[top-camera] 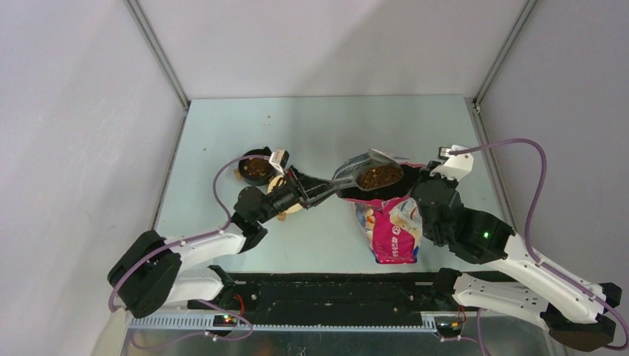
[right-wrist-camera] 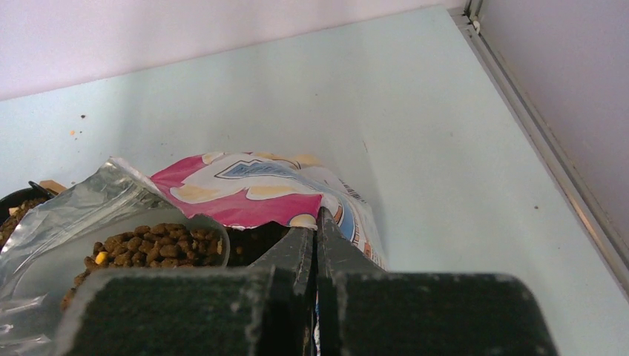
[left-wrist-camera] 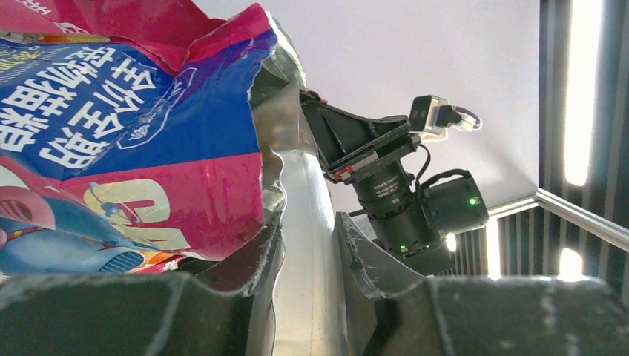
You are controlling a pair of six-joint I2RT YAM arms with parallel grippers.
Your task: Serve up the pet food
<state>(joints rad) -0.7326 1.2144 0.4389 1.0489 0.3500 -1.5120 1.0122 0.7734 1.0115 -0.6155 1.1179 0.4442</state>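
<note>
The pet food (top-camera: 380, 176) fills a clear plastic scoop (top-camera: 371, 167) held just above the open mouth of the blue-and-pink bag (top-camera: 394, 230). My left gripper (top-camera: 315, 191) is shut on the scoop's handle (left-wrist-camera: 304, 245), with one finger on each side (left-wrist-camera: 308, 222). My right gripper (top-camera: 424, 182) is shut on the bag's top edge (right-wrist-camera: 317, 216) and holds the mouth open. The kibble in the scoop (right-wrist-camera: 152, 241) shows in the right wrist view beside the bag's rim (right-wrist-camera: 252, 189). A black bowl (top-camera: 257, 169) holding more kibble stands to the left, behind my left wrist.
A tan round object (top-camera: 282, 185) lies beside the bowl, under my left wrist. The bag (left-wrist-camera: 111, 133) fills the left of the left wrist view, with my right wrist's camera (left-wrist-camera: 415, 200) behind the scoop. Enclosure walls ring the table (top-camera: 326, 126).
</note>
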